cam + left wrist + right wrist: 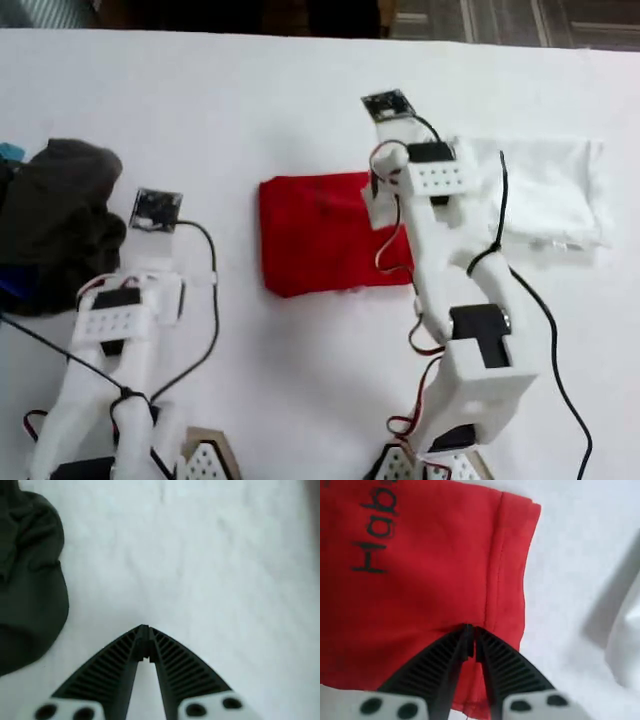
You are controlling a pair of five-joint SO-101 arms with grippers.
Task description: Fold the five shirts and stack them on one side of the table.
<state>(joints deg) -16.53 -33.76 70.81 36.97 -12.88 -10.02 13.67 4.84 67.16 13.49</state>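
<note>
A folded red shirt with black lettering lies flat at the table's middle. My right gripper is shut, its tips just over the red shirt near the hemmed edge; I cannot tell whether they pinch cloth. A folded white shirt lies to the right of the right arm, and its edge is close by. A crumpled dark shirt pile sits at the far left with a bit of blue cloth under it. My left gripper is shut over bare table beside the dark pile.
The white table has free room along the back and between the two arms. Black cables trail from both arms near the front edge. The arm bases stand at the front.
</note>
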